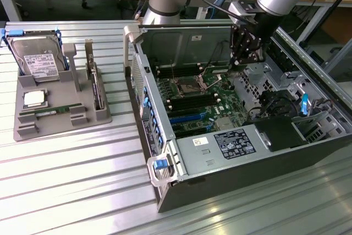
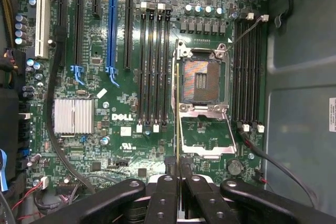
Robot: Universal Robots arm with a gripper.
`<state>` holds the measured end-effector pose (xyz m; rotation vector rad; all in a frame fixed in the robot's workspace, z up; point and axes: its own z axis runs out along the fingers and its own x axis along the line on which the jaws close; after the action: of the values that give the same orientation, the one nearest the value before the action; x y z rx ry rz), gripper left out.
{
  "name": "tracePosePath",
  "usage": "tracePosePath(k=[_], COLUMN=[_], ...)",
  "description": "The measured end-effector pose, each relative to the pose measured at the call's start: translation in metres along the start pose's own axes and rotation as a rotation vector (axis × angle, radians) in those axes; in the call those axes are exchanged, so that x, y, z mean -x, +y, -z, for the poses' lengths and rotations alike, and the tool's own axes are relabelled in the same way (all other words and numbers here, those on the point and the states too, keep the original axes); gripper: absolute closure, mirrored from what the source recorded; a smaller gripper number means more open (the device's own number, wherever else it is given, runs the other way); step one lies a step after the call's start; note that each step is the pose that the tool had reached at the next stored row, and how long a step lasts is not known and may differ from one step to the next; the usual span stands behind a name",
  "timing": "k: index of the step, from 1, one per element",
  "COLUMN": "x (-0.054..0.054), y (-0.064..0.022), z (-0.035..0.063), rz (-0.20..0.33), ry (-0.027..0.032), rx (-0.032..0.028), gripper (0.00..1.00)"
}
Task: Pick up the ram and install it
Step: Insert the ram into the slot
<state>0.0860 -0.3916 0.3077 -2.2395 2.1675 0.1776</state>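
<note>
The ram [image 1: 52, 111] is a thin green stick held edge-on in my gripper; another lies flat in the grey parts tray [image 1: 25, 130], on the exterior view's left and far from the arm. My gripper [image 1: 237, 65] hangs shut inside the open computer case [image 1: 220, 185], over the motherboard near the open processor socket [image 2: 202, 80]. In the wrist view its black fingertips [image 2: 170, 165] are pressed together just short of the socket's raised cover plate. A thin pale line runs from between them along the socket's edge; it is the edge of the held ram. Empty black memory slots [image 2: 155, 72] lie beside the socket.
The tray also holds a boxy hard drive [image 1: 38, 59], a square silver processor [image 1: 34, 98] and an upright card [image 1: 98, 89]. More memory slots [image 2: 248, 72] sit on the socket's other side, near the case wall. A finned heatsink [image 2: 73, 115] and blue expansion slot [image 2: 111, 30] are on the board.
</note>
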Motion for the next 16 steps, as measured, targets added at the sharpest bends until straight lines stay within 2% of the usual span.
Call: tracePosePath(k=[16], x=[-0.001], y=[-0.0007], z=[-0.0102], rz=[0.0], ry=[0.0], rx=[0.0], gripper=[0.88])
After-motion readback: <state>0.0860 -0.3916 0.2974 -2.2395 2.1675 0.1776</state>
